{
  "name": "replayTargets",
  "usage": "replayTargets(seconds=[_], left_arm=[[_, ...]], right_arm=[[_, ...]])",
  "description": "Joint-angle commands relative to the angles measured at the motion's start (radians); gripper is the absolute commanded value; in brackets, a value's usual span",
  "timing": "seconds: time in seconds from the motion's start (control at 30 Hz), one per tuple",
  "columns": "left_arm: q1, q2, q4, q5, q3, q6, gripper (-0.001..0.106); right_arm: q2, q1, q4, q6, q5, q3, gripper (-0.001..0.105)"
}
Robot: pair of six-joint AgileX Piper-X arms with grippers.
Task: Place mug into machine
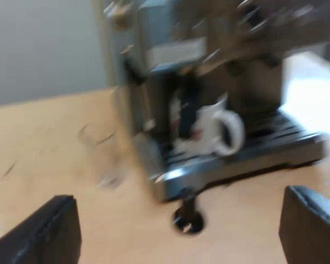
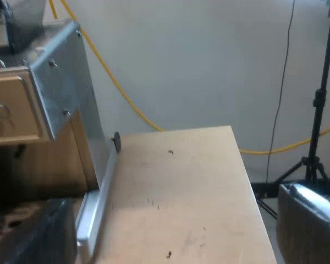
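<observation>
Plainly, the left hand [image 1: 177, 193] is spread wide and empty, its two black fingers [image 1: 44, 234] far apart above the light wooden bench [image 1: 49, 165]. Straight ahead of this hand, and well apart from it, the white ceramic mug with a looped handle [image 1: 212, 129] sits upright on the drip tray at the front of the stainless-steel espresso machine [image 1: 170, 49], under the machine's overhanging front. The mug's handle points sideways along the tray. Closer to the hand, just beyond the gap between the fingers, a small black object with a round foot [image 1: 188, 217] stands on the bench just before the machine's base; I cannot tell what it is. A clear measuring glass [image 1: 102, 157] stands on the bench beside the machine's corner, farther from the hand than the black object.

The right hand [image 2: 173, 197] is also spread wide with nothing held, its fingers [image 2: 311, 228] low over the bench. Ahead of one finger rises the machine's metal side panel. Beyond the far edge of the bench stands a black tripod stand [image 2: 317, 110] against a pale wall [image 2: 198, 60].
</observation>
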Motion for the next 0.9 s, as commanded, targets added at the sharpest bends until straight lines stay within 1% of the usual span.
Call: replayTargets(seconds=[0.03,0.07,0.13,0.23,0.43,0.53,0.63,0.77,0.9], left_arm=[[0.004,-0.138,-0.074,-0.064,0.065,-0.005,0.077],[0.004,-0.138,-0.086,-0.064,0.076,-0.005,0.077],[0.004,-0.138,-0.141,-0.063,0.138,-0.005,0.077],[0.004,-0.138,-0.184,-0.063,0.203,-0.005,0.077],[0.004,-0.138,-0.182,-0.063,0.264,-0.005,0.077],[0.004,-0.136,-0.182,-0.063,0.291,-0.002,0.077],[0.004,-0.136,-0.174,-0.063,0.311,-0.002,0.077],[0.004,-0.136,-0.178,-0.063,0.311,-0.002,0.077],[0.004,-0.136,-0.178,-0.063,0.311,-0.002,0.077]], right_arm=[[-0.037,-0.005,-0.095,-0.033,-0.002,0.081,0.090],[-0.037,-0.005,-0.121,-0.033,-0.002,0.100,0.090],[-0.035,-0.005,-0.165,-0.033,-0.002,0.151,0.090],[-0.034,-0.005,-0.205,-0.033,-0.002,0.231,0.090],[-0.034,-0.005,-0.197,-0.033,-0.002,0.316,0.090],[-0.033,-0.005,-0.195,-0.025,-0.013,0.343,0.090],[-0.033,-0.005,-0.188,-0.025,-0.037,0.348,0.090],[-0.033,-0.005,-0.188,-0.029,-0.049,0.353,0.090],[-0.033,-0.005,-0.169,-0.029,-0.049,0.376,0.090]])
